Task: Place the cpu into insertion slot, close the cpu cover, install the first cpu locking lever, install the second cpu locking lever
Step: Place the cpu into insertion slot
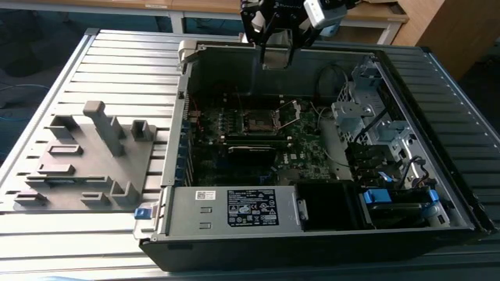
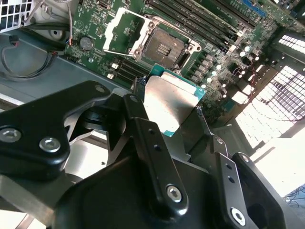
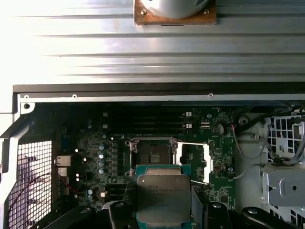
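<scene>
My gripper [image 1: 277, 54] hangs above the far wall of the open computer case, shut on the cpu [image 2: 171, 102], a flat silver-topped chip with a green edge, also seen in the first wrist view [image 3: 163, 195]. The fingers [image 2: 138, 90] clamp it from two opposite sides. Below, on the green motherboard, the insertion slot [image 1: 256, 120] lies bare, a dark square socket [image 2: 164, 47] [image 3: 152, 155]. The cpu cover [image 1: 287, 114] is swung up and open beside the socket, a silvery frame [image 2: 121, 31] [image 3: 193, 160]. The cpu is well above the socket and apart from it.
The case [image 1: 312, 246] lies on its side on a slatted metal table [image 1: 125, 64]. A power supply [image 1: 234, 208] fills the near end, a drive cage [image 1: 367, 111] and cables the exterior view's right. Black memory slots [image 2: 205, 21] run beside the socket. A grey fixture [image 1: 86, 158] sits at the exterior view's left.
</scene>
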Controlling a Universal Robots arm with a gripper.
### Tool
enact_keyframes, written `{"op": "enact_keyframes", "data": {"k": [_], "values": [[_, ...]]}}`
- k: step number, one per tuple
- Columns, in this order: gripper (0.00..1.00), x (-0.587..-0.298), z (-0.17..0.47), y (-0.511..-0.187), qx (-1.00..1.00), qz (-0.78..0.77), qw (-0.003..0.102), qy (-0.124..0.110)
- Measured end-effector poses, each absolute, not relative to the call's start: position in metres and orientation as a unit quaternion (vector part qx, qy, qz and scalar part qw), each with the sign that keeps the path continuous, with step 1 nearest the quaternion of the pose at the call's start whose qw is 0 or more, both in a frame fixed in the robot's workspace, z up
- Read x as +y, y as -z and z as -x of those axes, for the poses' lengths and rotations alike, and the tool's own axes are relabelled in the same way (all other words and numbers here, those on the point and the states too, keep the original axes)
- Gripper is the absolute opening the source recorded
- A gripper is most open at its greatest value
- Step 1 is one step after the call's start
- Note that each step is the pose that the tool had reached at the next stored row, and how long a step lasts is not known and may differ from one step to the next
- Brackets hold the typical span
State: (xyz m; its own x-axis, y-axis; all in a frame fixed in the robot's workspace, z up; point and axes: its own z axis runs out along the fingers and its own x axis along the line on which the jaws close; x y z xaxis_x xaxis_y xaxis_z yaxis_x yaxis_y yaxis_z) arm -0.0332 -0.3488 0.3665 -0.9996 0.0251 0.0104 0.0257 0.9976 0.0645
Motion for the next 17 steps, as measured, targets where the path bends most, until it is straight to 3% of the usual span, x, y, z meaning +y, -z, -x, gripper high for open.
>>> {"op": "enact_keyframes", "data": {"k": [17], "values": [[0.54, -0.3488, 0.0332, -0.3607, -0.999, 0.013, 0.005, 0.032]]}}
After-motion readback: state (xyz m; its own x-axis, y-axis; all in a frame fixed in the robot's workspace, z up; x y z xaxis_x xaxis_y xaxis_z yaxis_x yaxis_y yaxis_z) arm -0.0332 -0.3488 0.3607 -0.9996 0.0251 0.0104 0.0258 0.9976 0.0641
